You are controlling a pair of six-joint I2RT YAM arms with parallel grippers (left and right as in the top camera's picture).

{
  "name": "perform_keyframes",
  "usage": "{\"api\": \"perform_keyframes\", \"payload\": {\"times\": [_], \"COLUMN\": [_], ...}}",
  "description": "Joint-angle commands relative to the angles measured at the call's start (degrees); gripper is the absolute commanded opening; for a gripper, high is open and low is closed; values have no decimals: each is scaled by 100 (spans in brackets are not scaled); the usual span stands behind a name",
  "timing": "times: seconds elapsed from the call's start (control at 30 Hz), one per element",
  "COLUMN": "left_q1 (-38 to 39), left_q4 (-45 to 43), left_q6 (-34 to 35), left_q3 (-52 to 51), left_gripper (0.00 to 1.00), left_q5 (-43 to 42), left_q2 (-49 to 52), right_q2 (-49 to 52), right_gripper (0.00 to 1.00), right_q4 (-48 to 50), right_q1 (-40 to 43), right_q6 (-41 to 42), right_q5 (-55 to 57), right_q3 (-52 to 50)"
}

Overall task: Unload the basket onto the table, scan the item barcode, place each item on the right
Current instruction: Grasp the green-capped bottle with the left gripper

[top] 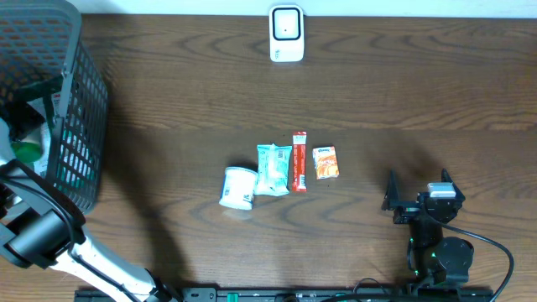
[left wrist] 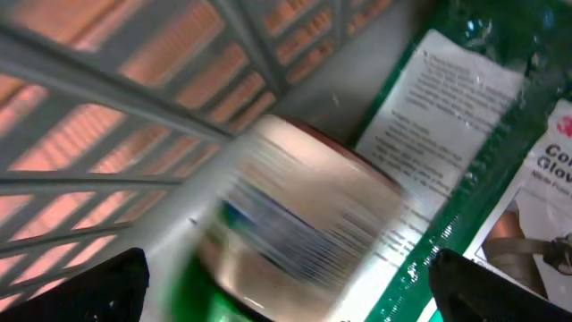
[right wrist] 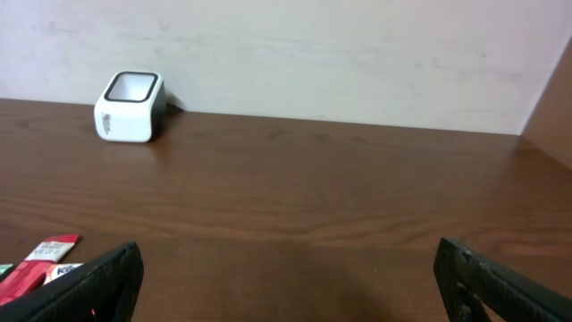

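My left gripper (left wrist: 286, 288) is down inside the dark mesh basket (top: 80, 101), jaws open wide. Between and just beyond its fingers lies a blurred round container (left wrist: 304, 224) with a white printed label, resting against a green packet (left wrist: 483, 179); nothing is gripped. The white barcode scanner (top: 286, 33) stands at the far middle of the table and also shows in the right wrist view (right wrist: 130, 107). My right gripper (top: 419, 191) hovers open and empty over bare wood at the near right.
A row of items lies mid-table: a white cup (top: 238, 187), a teal packet (top: 273, 169), a red stick pack (top: 299, 161) and an orange packet (top: 325, 162). Basket mesh walls (left wrist: 134, 80) close in around the left gripper.
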State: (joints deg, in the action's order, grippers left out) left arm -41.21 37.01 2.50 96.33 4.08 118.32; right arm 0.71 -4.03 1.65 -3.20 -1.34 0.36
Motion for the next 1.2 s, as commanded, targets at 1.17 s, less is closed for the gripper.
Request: {"api": "perform_keyframes", "payload": {"times": [1.17], "left_q1": [-109], "left_q4": [-83], "left_q6": [1257], "left_q3": [-509], "left_gripper": [93], "left_q5": [153], "left_q2": [173], "right_q2": [-15], "right_gripper": [99], "right_q4": [-24], "right_q1": [50], "right_q6": [-26], "right_q5": [-22], "right_q3": [-7]}}
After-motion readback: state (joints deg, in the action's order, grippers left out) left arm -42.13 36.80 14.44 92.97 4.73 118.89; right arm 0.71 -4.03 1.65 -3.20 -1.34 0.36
